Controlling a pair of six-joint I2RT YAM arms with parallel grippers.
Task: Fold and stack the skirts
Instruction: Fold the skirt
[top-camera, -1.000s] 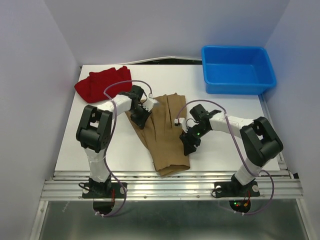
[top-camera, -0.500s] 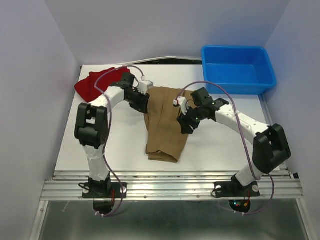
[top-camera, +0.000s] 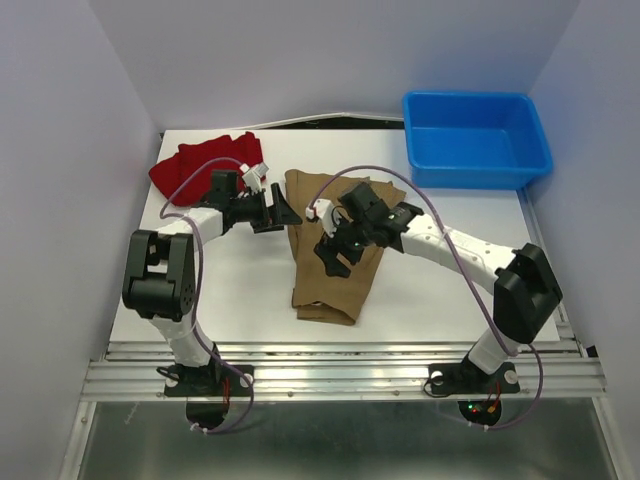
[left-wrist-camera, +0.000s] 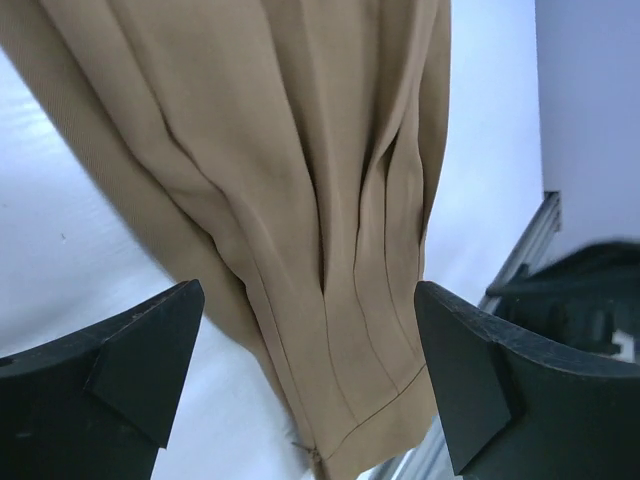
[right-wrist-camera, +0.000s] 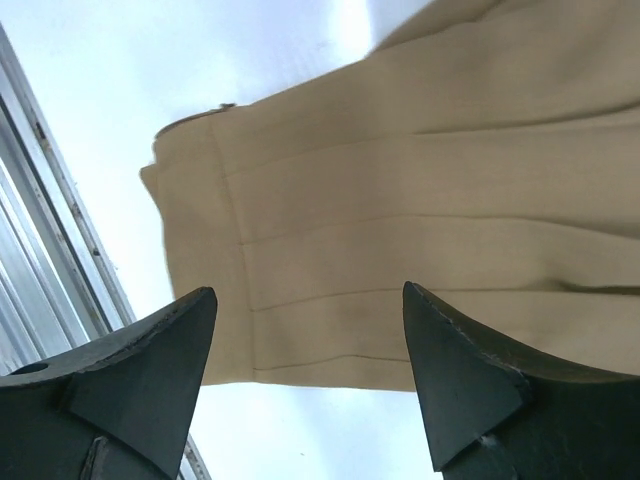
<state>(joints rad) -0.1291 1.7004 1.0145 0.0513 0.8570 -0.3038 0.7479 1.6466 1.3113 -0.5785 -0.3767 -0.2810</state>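
At mid-table, tan skirt (top-camera: 325, 290) lies as a long folded strip, one narrow end toward the near edge. Pleat creases run lengthwise (clear in both wrist views). Red skirt (top-camera: 200, 165) is bunched at the far left corner, well apart from it.

Blue bin (top-camera: 475, 97) stands far right; both skirts lie on the table (top-camera: 230, 290), outside it.

The right arm covers the strip's middle in the top view.

Left gripper (top-camera: 288, 213) sits at the strip's upper left edge, jaws spread wide, gripping nothing. Right gripper (top-camera: 330, 258) hangs over the strip's middle, jaws parted, cloth below and unpinched. No fingertip touches cloth.
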